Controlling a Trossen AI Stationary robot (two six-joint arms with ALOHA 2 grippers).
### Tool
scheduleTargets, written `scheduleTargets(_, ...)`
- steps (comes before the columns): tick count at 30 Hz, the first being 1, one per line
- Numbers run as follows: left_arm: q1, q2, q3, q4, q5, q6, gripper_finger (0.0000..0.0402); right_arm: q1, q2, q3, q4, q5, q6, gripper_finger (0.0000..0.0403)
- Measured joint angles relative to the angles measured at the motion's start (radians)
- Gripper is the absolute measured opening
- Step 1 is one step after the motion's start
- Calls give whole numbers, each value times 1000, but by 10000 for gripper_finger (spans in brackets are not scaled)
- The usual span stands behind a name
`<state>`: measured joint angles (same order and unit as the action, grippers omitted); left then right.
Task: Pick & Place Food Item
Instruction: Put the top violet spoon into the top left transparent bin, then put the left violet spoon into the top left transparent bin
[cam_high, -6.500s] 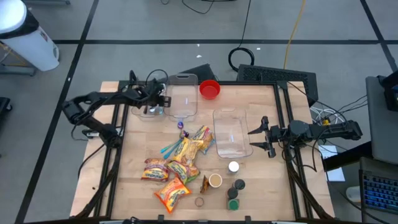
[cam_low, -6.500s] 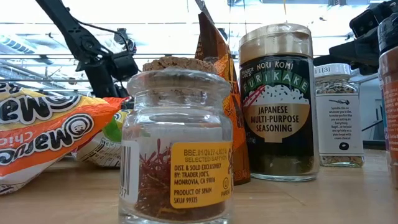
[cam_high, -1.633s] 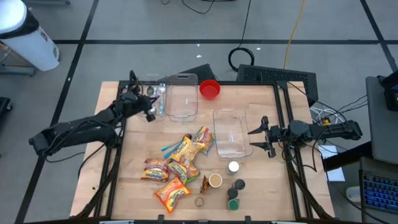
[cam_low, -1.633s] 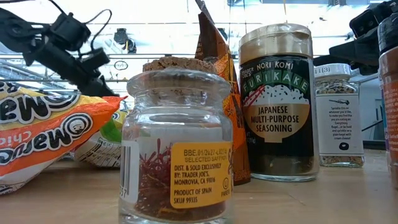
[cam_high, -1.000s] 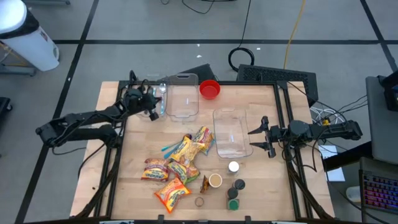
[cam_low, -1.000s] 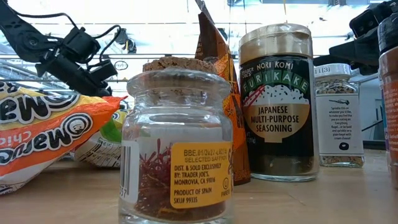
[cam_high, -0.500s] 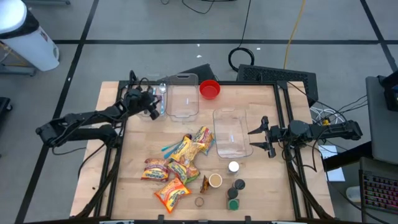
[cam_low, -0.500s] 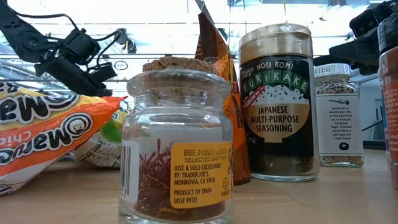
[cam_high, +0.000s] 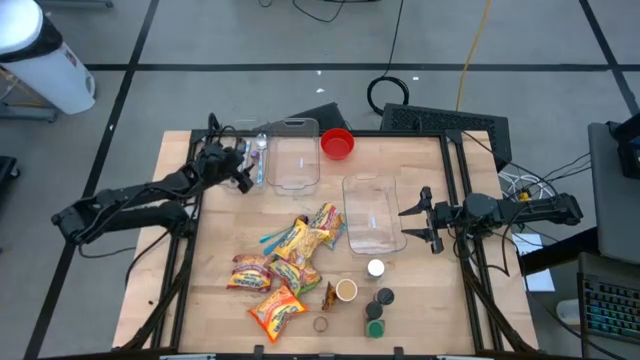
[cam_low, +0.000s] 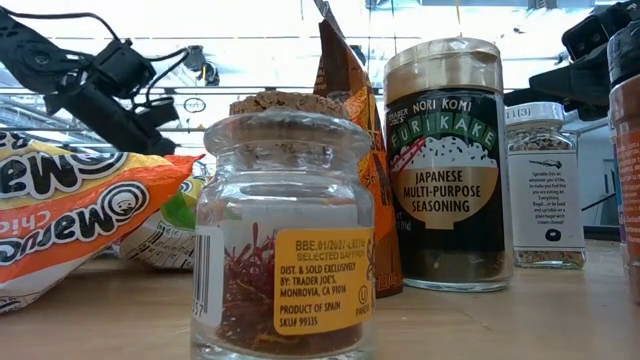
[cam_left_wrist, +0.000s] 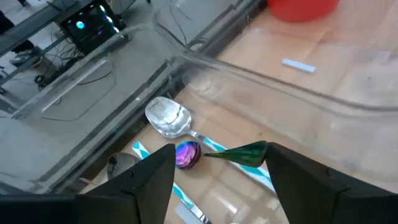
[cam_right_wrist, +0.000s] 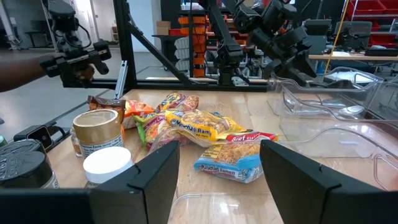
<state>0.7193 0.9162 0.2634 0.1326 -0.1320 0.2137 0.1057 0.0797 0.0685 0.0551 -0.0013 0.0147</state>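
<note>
Several ramen packets (cam_high: 285, 262) lie in a heap at the table's middle; one shows in the low view (cam_low: 70, 220). My left gripper (cam_high: 246, 172) (cam_left_wrist: 221, 155) hovers open over a small clear tray (cam_high: 248, 150) at the far left. In that tray lie a silver spoon (cam_left_wrist: 168, 118) and an iridescent spoon (cam_left_wrist: 189, 154) with a purple bowl and a green handle. The iridescent spoon lies below the gap between the fingers, apart from them. My right gripper (cam_high: 418, 220) (cam_right_wrist: 217, 158) waits open at the right, level, beside a clear bin (cam_high: 372, 212).
A second clear bin (cam_high: 293, 155) and a red bowl (cam_high: 337, 143) stand at the far edge. Spice jars (cam_high: 375, 300) stand near the front right, among them a cork-topped saffron jar (cam_low: 285, 230) and a furikake jar (cam_low: 445, 165). A teal utensil (cam_high: 275, 238) lies by the packets.
My left gripper has stayed over the small tray, rolled a lot at the wrist and opened. The right arm has kept still.
</note>
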Motion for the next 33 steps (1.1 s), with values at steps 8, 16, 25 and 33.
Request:
scheduleTargets(8, -1, -80, 0, -32, 19, -41, 258, 0, 0, 0, 0, 0, 0, 218)
scheduleTargets(16, -9, -177, 1, 14, 155, -208, 258, 0, 0, 0, 0, 0, 0, 217)
scheduleTargets(25, -239, -296, 73, 168, 368, -275, 234, 0, 0, 0, 0, 0, 0, 215)
scheduleTargets(33, -630, -138, 361, -362, 120, -223, 207, 0, 0, 0, 0, 0, 0, 219)
